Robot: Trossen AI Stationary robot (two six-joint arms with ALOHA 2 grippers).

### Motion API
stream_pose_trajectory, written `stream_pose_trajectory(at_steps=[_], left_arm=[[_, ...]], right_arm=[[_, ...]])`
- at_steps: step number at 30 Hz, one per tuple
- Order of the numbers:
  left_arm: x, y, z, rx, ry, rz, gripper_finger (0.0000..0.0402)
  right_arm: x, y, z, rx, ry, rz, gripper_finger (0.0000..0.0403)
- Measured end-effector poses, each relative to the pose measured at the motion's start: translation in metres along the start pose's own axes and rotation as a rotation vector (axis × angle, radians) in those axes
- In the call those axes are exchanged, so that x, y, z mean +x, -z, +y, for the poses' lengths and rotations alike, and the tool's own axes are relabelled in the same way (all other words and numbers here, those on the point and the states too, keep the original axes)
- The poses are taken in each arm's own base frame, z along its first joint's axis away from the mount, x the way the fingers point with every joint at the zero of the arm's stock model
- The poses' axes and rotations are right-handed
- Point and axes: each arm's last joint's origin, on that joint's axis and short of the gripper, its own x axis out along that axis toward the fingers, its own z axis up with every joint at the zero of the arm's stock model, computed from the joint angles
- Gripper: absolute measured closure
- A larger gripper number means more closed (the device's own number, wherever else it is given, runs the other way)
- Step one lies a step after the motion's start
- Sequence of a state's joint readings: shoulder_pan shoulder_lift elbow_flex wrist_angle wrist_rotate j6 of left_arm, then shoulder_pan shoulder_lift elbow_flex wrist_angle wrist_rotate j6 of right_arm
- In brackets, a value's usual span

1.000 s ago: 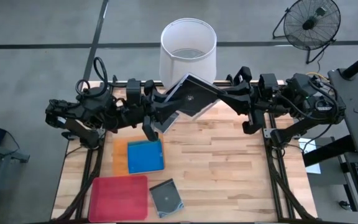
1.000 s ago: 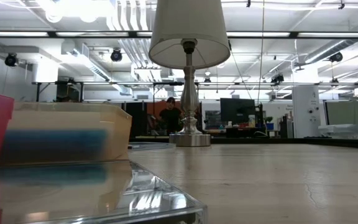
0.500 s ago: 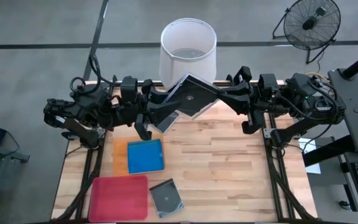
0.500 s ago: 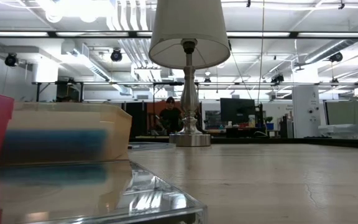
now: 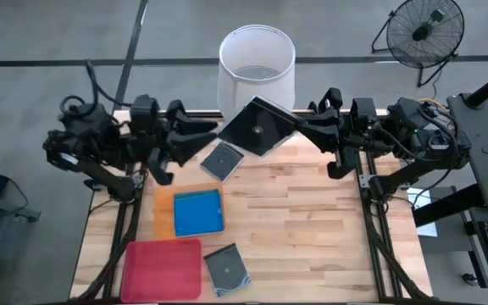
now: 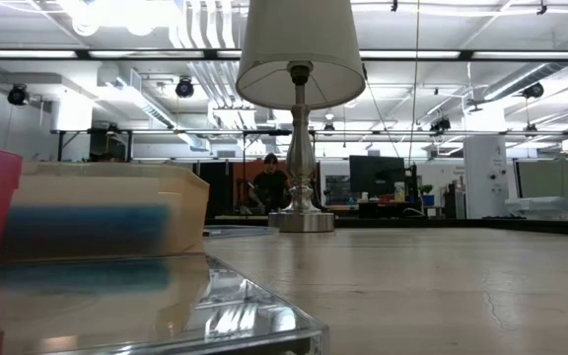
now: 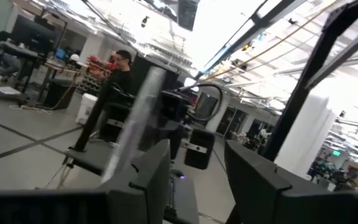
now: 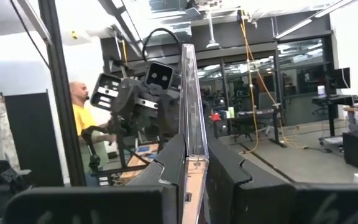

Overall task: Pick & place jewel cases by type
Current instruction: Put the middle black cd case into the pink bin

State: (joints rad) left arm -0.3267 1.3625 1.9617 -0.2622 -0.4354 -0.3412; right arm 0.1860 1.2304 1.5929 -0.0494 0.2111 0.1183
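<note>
My right gripper [image 5: 300, 129] is shut on a dark grey-transparent jewel case [image 5: 257, 127], raised above the table's far edge in front of the lamp. My left gripper [image 5: 207, 137] stands open to the left of that case, clear of it; its wrist view shows its own fingers apart [image 7: 197, 186] with nothing between them. A second dark case [image 5: 221, 161] lies flat on the table below them. A blue case [image 5: 198, 212] lies in the orange tray [image 5: 163, 222]. A third dark case [image 5: 227, 269] lies beside the pink tray [image 5: 163, 268]. My right gripper pinches the dark case between its two fingers at the case's right-hand corner [image 8: 189, 155]. The fingers come from the table's right side, tipped slightly upward. The case stands on edge in the hold, edge-on to the wrist camera, lifted clear of the table.
A lamp with a white shade [image 5: 257, 61] stands at the middle of the far edge, its base [image 6: 302, 221] right behind the raised case. Bare wood lies across the table's middle and right. People show in the room beyond.
My left gripper, whose fingers were at the raised case's left corner, has pulled back toward the table's left edge and now stands clear of it. The case stays raised in my right gripper. The case on the table has not moved.
</note>
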Motion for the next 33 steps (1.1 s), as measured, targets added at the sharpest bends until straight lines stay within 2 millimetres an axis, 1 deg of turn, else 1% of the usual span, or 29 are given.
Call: stream_pose_trajectory(at_steps=[3, 6, 14, 21, 24, 27, 33], left_arm=[[-0.006, -0.005, 0.002, 0.002, -0.01, -0.003, 0.0267], [-0.007, -0.005, 0.002, 0.014, -0.013, 0.006, 0.0267], [0.006, 0.02, 0.006, 0.089, -0.1, 0.124, 0.0267], [0.008, 0.026, 0.007, 0.148, -0.109, 0.159, 0.0266], [0.007, 0.026, 0.008, 0.164, -0.114, 0.171, 0.026], [0.003, 0.024, 0.01, 0.192, -0.139, 0.175, 0.0245], [-0.008, 0.008, 0.012, 0.231, -0.217, 0.166, 0.0207]], right_arm=[[0.0, 0.0, 0.0, 0.0, -0.004, 0.0, 0.0369], [0.0, 0.0, -0.001, -0.001, -0.004, -0.001, 0.0369], [-0.002, -0.003, -0.001, 0.001, -0.005, -0.007, 0.0369], [-0.004, -0.004, -0.001, 0.003, -0.01, -0.011, 0.0369], [-0.004, -0.004, -0.001, 0.003, -0.009, -0.012, 0.0369], [-0.004, -0.005, -0.001, 0.004, -0.009, -0.016, 0.0369], [-0.004, -0.005, -0.001, 0.004, -0.009, -0.017, 0.0369]])
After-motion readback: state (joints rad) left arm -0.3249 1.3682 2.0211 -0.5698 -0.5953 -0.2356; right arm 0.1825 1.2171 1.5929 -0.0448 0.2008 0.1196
